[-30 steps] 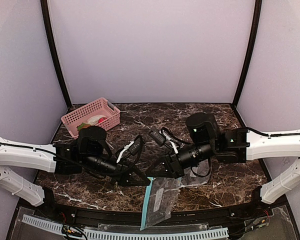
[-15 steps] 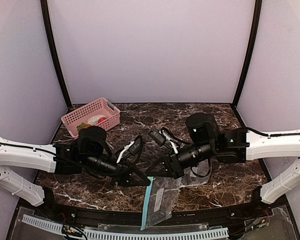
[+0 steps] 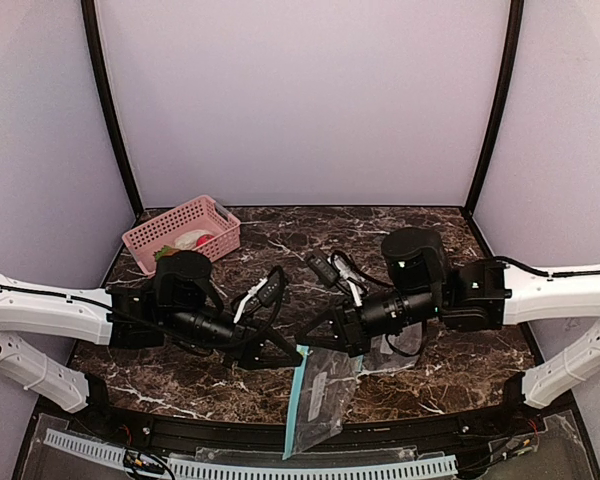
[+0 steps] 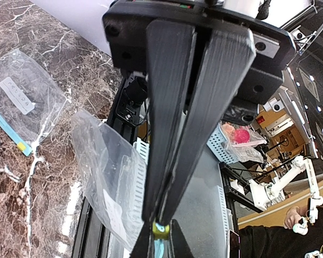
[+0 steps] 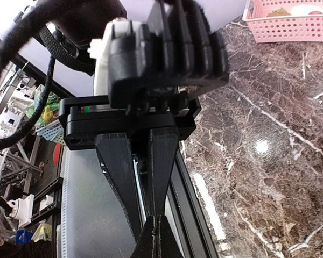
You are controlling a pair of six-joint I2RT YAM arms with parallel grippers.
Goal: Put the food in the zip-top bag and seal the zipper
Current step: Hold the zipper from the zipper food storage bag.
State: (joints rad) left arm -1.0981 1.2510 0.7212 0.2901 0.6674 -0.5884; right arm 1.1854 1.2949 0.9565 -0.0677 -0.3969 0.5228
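Pink plastic basket [image 3: 140,240] sits at the rear left corner of the marble table [image 3: 280,230] and holds the food: a whitish oblong piece [image 3: 192,240], a red-pink ball [image 3: 204,243] and a green leafy sprig [image 3: 165,253]. The bun cannot be made out. None of the food is in the zip-top bag [image 3: 320,400].

That bag hangs at the middle of the near edge, and its lower part drapes over the black rail [image 3: 220,425]. Its blue zipper strip [image 3: 294,405] runs down its left side. The left gripper [image 4: 160,228] has its jaws clamped on the top of that strip. The right gripper [image 5: 156,220] meets it from the other side with its jaws slightly apart. Whether plastic lies between them cannot be told.

Both forearms and their looped cables [image 3: 265,290] stretch across the middle of the table, between the basket and the bag. A second clear bag [image 4: 24,94] lies flat on the marble in the left wrist view. A white slotted cable duct [image 3: 250,468] runs along below the near edge.
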